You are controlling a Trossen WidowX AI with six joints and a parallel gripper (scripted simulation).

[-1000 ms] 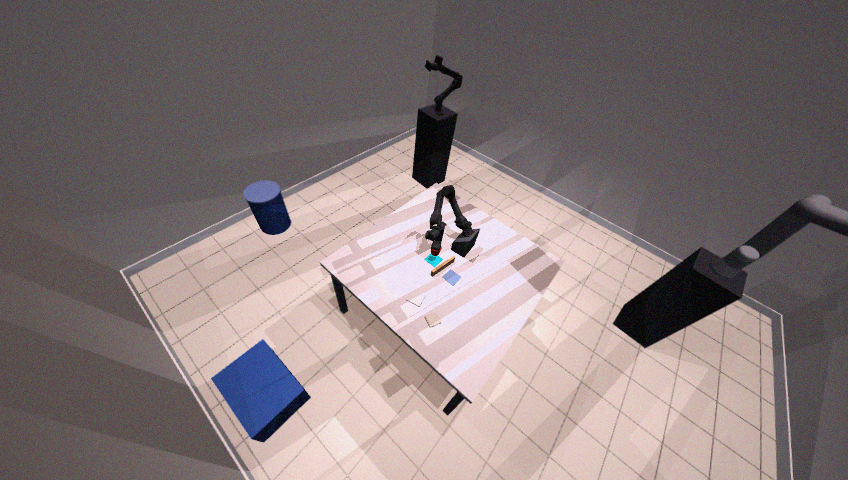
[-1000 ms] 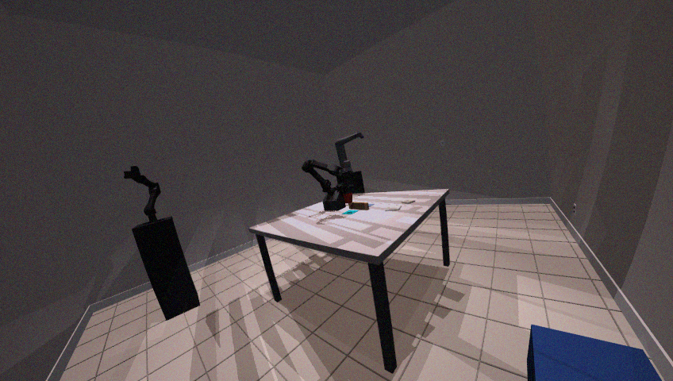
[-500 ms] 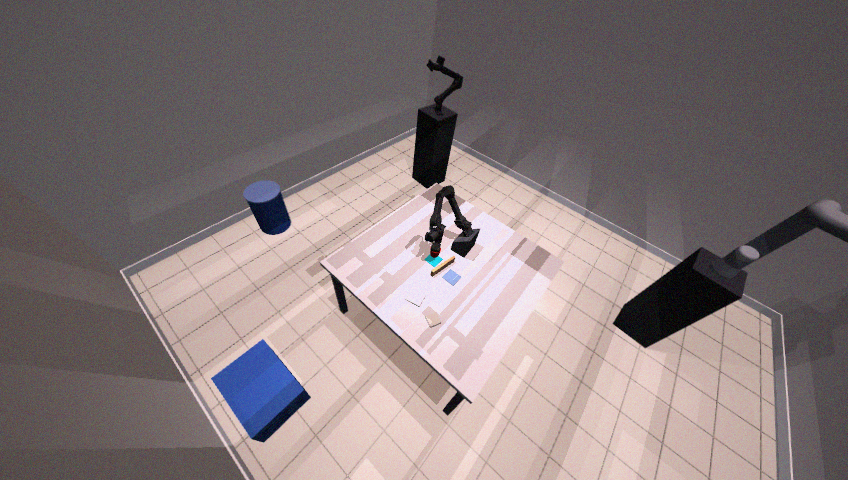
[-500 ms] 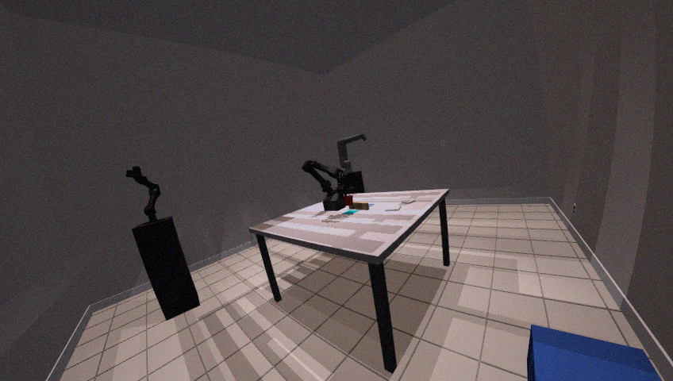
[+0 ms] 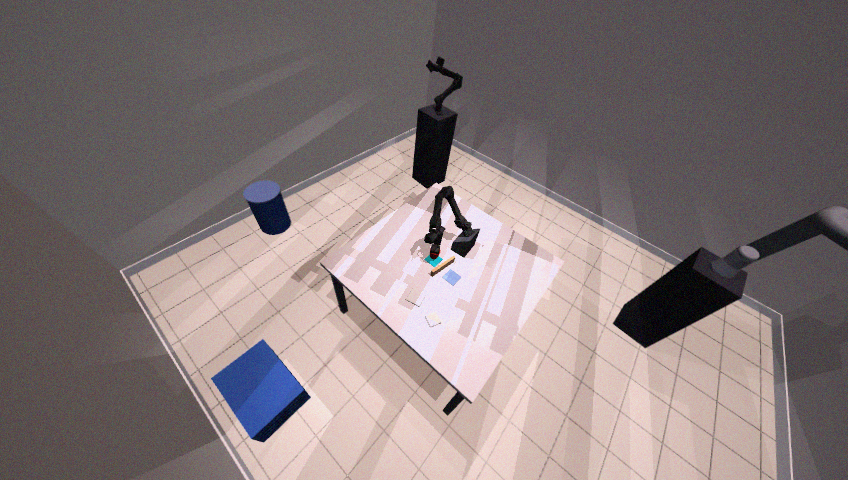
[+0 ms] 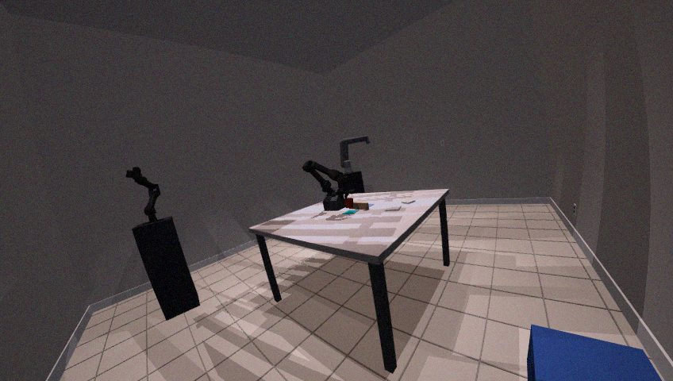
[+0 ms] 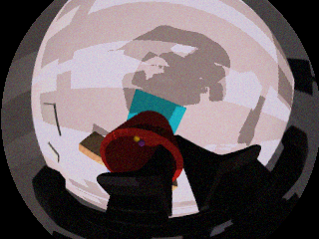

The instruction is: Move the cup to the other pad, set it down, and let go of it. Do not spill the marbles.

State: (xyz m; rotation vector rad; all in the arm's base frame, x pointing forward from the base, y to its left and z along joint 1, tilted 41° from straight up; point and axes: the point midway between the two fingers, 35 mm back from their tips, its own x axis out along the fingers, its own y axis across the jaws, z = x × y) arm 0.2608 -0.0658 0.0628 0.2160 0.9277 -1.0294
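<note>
From the top view, we see the gripper (image 5: 433,245) clamped on the red cup (image 5: 434,248), held over the teal pad (image 5: 433,260) on the surface (image 5: 476,333); a wooden bar (image 5: 442,265) separates it from the pale blue pad (image 5: 451,277). In the exterior view, the cup (image 6: 348,202) hangs above the surface beside the bar (image 6: 361,205). From the wrist view, we look into the cup's dark red bowl (image 7: 142,149), its thick rim upright, with yellow and purple marbles (image 7: 138,139) inside.
</note>
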